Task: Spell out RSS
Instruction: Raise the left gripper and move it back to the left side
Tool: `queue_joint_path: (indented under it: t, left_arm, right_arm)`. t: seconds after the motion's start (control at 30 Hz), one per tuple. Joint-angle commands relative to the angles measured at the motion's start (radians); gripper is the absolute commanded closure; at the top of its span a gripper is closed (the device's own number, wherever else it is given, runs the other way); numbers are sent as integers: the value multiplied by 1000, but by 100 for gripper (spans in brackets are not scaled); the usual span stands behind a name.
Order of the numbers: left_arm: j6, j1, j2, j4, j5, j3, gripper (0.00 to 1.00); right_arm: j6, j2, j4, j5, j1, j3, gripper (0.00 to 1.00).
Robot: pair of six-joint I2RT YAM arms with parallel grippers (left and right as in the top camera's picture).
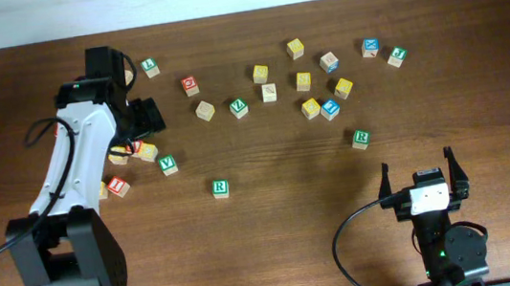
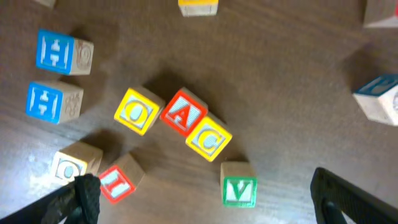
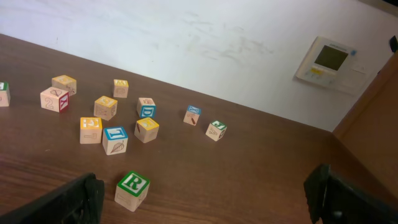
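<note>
Both claws hang released and empty: your left gripper (image 2: 202,199) is above the O-A-C cluster (image 2: 180,121), which holds nothing you need, and your right gripper (image 1: 419,174) is at 5 o'clock in the overhead view. Start with R. The green R cube (image 1: 360,139) sits alone at 11 o'clock from the right claw, and a second green R cube (image 1: 221,187) lies near centre. Descend straight, jaws astride 2 flat sides, letter up. The yellow cubes (image 1: 304,82) at 1 o'clock are unreadable, so confirm 2 S faces first.
</note>
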Motion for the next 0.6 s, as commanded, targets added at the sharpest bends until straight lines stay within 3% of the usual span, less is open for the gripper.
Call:
queue_joint_path:
  t: [0.0,0.3,0.57]
  left_arm:
    - [8,3,5,32,-4,-10,0]
    - [8,2,5,37,3,-10,1]
    - [10,1,5,23,216,-10,1]
  right_arm:
    - [3,-6,-6,16,-8,-6,2]
    - [3,-6,-6,16,-8,-6,2]
    - [3,-6,-6,16,-8,-6,2]
